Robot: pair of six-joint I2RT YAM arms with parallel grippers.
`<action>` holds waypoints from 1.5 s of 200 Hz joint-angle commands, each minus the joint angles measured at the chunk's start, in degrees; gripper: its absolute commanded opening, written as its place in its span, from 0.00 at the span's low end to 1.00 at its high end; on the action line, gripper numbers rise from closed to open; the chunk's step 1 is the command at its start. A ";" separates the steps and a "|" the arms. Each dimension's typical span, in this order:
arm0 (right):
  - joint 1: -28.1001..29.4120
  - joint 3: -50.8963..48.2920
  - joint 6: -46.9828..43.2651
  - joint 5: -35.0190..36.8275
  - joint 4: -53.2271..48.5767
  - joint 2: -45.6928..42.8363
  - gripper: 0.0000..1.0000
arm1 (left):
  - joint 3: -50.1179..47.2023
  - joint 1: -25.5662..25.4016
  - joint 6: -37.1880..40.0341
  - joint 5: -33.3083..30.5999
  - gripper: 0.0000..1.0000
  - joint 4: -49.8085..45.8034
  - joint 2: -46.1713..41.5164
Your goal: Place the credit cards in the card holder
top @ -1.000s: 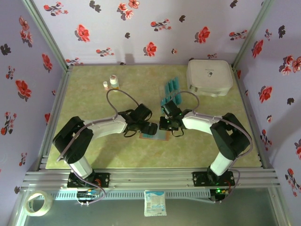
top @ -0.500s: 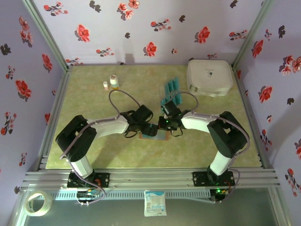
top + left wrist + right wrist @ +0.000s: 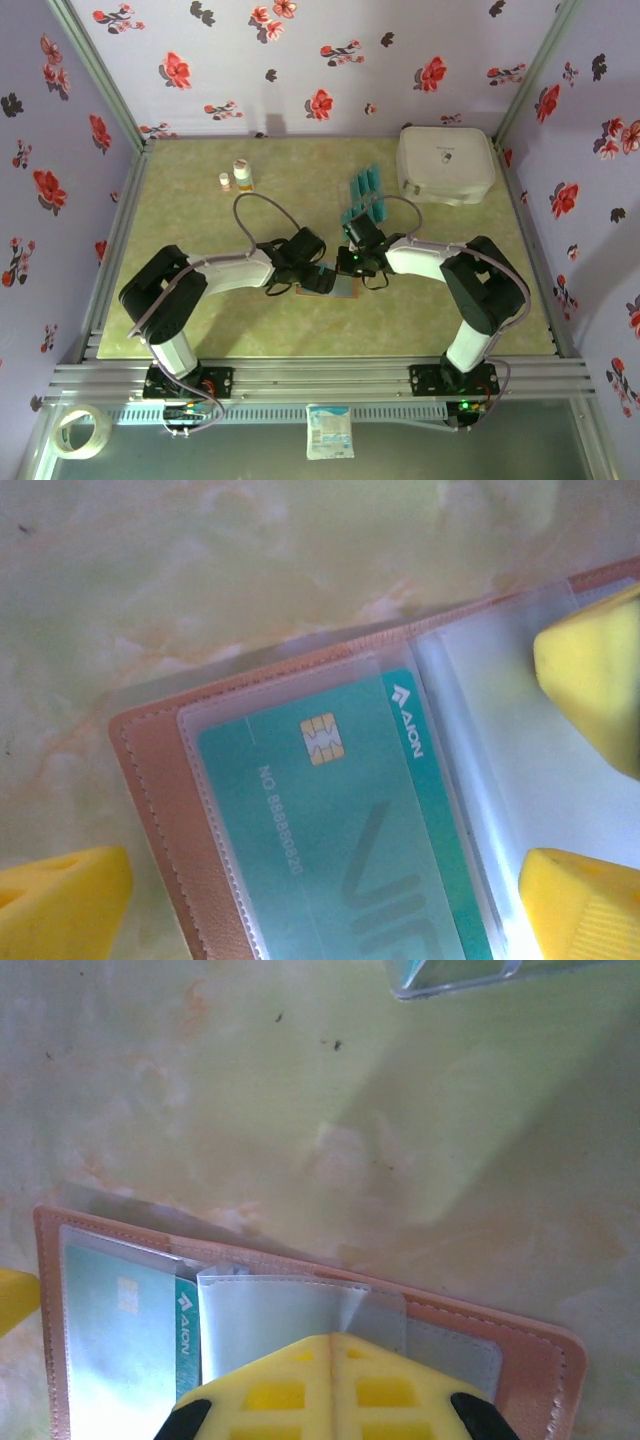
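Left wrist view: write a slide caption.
Left claw open over a brown wallet on a green table, teal card tucked in its clear sleeve.

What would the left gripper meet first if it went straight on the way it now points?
Probably the teal card pocketed in the open card holder, directly ahead of the left gripper.

The card holder (image 3: 160,810) is reddish-brown with pale stitching and frosted clear sleeves; the credit card (image 3: 330,830) is teal (gold chip, white lettering). The table (image 3: 200,200) is marbled pale green, the walls (image 3: 330,60) lilac with red and dark flowers, the right gripper (image 3: 330,1355) yellow.
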 commanded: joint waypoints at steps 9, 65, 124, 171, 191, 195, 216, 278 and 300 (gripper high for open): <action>0.74 -1.06 1.63 -1.06 1.66 2.24 0.02 | -1.75 -2.59 2.04 1.66 1.00 5.59 -1.01; 0.83 -0.61 1.71 -1.27 1.63 2.59 0.02 | -1.51 -2.88 2.57 1.61 1.00 5.41 0.18; 0.83 1.38 1.43 -1.02 -1.01 -1.28 0.18 | -1.94 -2.87 1.74 0.82 0.94 4.05 1.30; 0.31 3.68 0.20 0.45 -5.23 -6.38 0.34 | -2.20 -2.87 1.47 0.81 0.91 3.75 1.96; -0.20 3.32 0.04 0.92 -5.74 -6.86 0.35 | -2.31 -2.84 1.51 0.82 0.91 3.87 1.96; -0.29 3.14 0.04 0.92 -5.74 -6.85 0.35 | -2.28 -2.87 1.48 0.80 0.91 3.83 1.96; -0.40 1.86 0.30 0.89 -5.16 -6.16 0.37 | -2.40 -2.87 1.47 0.82 0.91 3.84 1.96; -0.40 -2.53 2.66 0.09 -0.52 -4.07 0.39 | -2.38 -2.91 1.47 0.75 0.91 3.92 2.05; -0.40 -2.62 2.85 -0.63 0.46 -2.80 0.39 | -2.31 -2.87 1.52 0.83 0.91 3.96 2.05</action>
